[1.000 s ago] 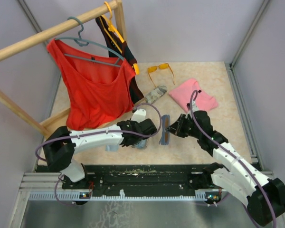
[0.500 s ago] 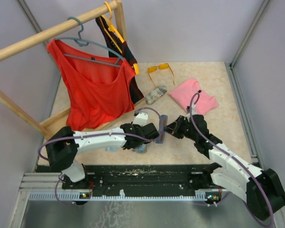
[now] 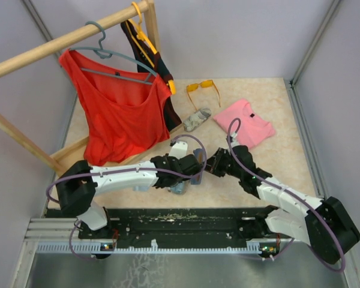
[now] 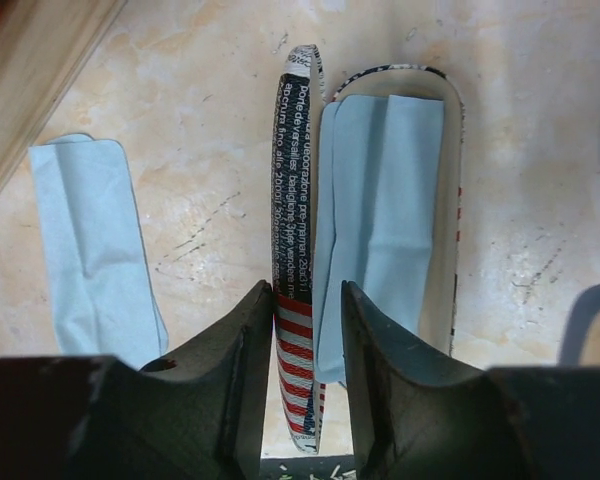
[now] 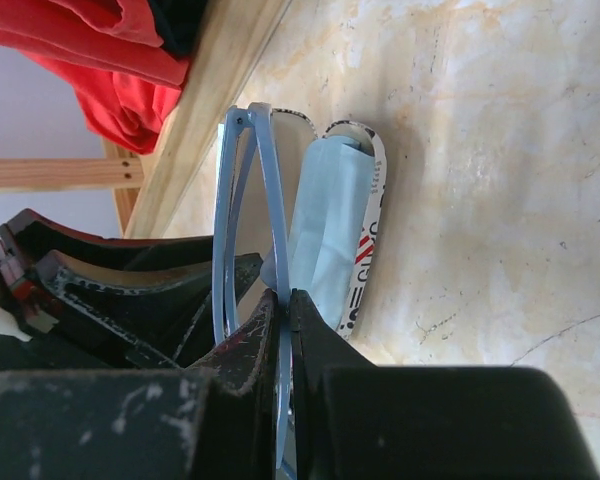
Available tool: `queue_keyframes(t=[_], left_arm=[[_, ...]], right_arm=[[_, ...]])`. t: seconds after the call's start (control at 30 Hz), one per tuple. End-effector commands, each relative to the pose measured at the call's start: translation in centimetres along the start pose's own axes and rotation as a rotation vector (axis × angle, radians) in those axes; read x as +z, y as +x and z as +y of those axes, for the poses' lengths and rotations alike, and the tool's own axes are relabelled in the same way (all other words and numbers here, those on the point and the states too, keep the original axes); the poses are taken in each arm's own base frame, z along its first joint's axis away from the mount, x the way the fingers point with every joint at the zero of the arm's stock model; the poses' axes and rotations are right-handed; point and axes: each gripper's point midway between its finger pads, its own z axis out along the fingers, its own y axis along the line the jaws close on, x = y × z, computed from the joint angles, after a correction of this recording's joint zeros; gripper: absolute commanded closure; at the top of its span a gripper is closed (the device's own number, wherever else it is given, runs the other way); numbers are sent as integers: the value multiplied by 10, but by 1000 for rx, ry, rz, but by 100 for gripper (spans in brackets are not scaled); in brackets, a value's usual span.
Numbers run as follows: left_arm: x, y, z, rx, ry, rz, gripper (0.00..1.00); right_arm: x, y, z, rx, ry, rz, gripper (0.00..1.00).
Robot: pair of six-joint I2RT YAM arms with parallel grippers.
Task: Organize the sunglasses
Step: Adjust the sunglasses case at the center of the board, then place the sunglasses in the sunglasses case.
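Note:
The slim greyish-lilac sunglasses are folded, and my right gripper is shut on their thin frame, holding them just beside the open patterned case. A light-blue cloth lies inside that case. My left gripper straddles the case's striped lid. The lid leans on one finger and a gap shows at the other, so the jaws are open. The two grippers meet mid-table, left gripper and right gripper. The orange-lensed sunglasses lie at the back.
A second light-blue cloth lies flat left of the case. Another patterned case and a pink garment lie behind. A wooden rack holding a red top fills the left side; its foot beam runs close by.
The right gripper has carried the lilac sunglasses leftward to the case. The left gripper's jaws have widened around the lid.

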Motion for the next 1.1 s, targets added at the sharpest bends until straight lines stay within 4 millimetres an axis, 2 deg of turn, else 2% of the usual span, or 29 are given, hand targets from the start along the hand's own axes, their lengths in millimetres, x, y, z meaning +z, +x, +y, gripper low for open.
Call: queue_keyframes(t=[0.0,0.37,0.7,1.07], left_arm=[[-8,-4,-13,-71,82,-8,59],[-11,0,-23,-101,149,3,56],[-11,-4,-24,-111,156,-9,54],[-10,-4,-23,-102,147,-13,54]], right_arm=[[6,-9,19,-37,-61,-53,100],[21,-1,14,-55,-46,-39,100],[44,8,23,-158,-86,47,100],[59,19,27,-168,-98,89,100]])
